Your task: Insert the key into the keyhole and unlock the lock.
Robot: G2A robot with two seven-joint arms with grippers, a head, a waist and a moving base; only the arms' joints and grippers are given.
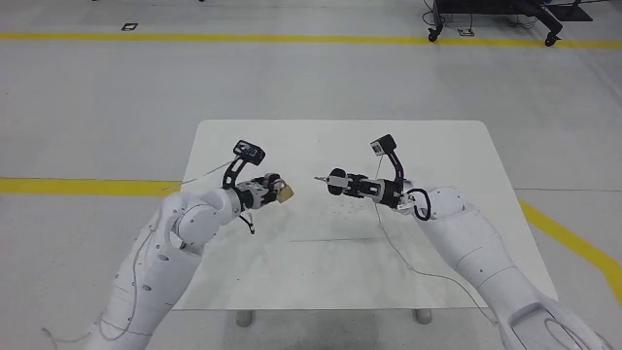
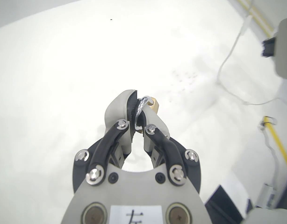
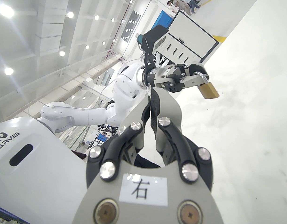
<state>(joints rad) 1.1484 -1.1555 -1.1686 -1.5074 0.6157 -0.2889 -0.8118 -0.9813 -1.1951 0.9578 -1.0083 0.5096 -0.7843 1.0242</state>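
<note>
Your left gripper [image 2: 138, 109] is clamped shut on the silver shackle of the small brass padlock [image 3: 209, 91], above the white table [image 1: 437, 156]. Your right gripper [image 3: 151, 97] pinches the thin metal key [image 1: 320, 179], its tip pointing at the padlock, near but apart.

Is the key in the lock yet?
Out. The key and the lock are apart, with a gap between them.

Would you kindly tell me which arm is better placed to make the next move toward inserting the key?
Right, probably. The right hand holds the key, its tip pointing across a gap at the lock, which the left hand grips by its shackle. Advancing the key seems simplest.
</note>
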